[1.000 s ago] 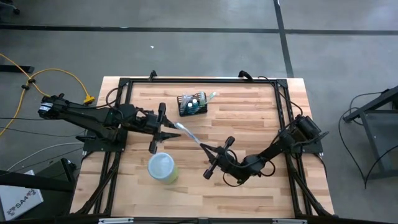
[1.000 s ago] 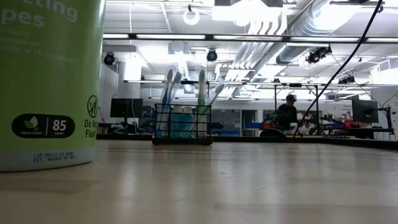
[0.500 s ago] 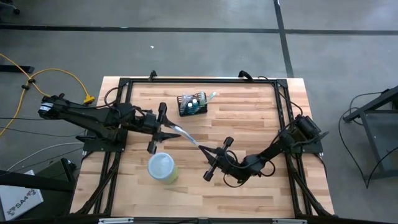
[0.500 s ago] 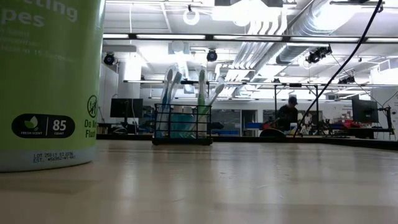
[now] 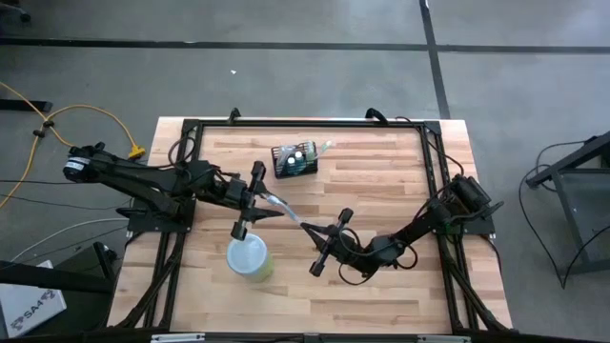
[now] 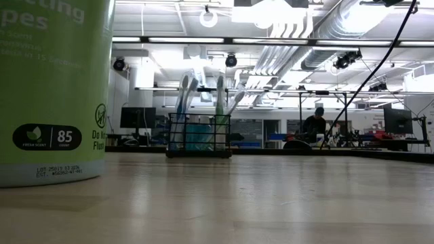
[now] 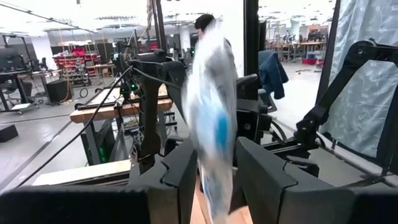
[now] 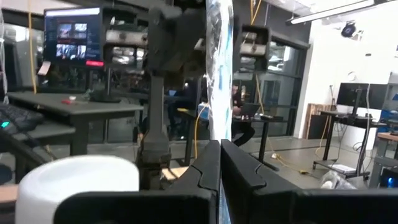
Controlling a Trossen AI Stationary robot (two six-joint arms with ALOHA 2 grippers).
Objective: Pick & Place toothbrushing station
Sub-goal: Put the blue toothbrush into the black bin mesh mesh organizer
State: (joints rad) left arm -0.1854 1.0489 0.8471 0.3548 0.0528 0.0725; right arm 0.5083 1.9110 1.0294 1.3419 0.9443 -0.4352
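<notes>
The toothbrushing station (image 5: 295,160), a small black wire-mesh holder, stands on its base at the far middle of the table. In the low view the station (image 6: 199,135) has toothbrushes upright in it. Nearer the front, a long toothbrush in a clear wrapper (image 5: 288,211) spans the gap between my two grippers above the table. My left gripper (image 5: 271,201) is part open around its left end and my right gripper (image 5: 310,229) is shut on its right end. Neither gripper shows in the low view. My left gripper has the wrapped toothbrush's left end (image 7: 213,163) loose between its two parted fingers, coming roughly level from the table's left and lying along it. The toothbrush is lifted clear of the table and runs on toward the other gripper. My right gripper has the wrapper's other end (image 8: 218,134) pinched between its shut fingers, reaching from the table's right and near side. The wrapped toothbrush rises out past the fingertips toward the left gripper, clear of the table.
A round yellow-green canister with a pale lid (image 5: 250,257) stands close under and in front of the left gripper; it fills the left of the low view (image 6: 51,88). A black frame (image 5: 429,162) borders the table. Bare wood lies at the far right.
My left gripper has shifted a little toward the table's right edge, closer to my right gripper, and has tipped slightly. My right gripper keeps its hold, and the stretch of wrapped toothbrush between the grippers looks shorter. The station and the canister have stayed put.
</notes>
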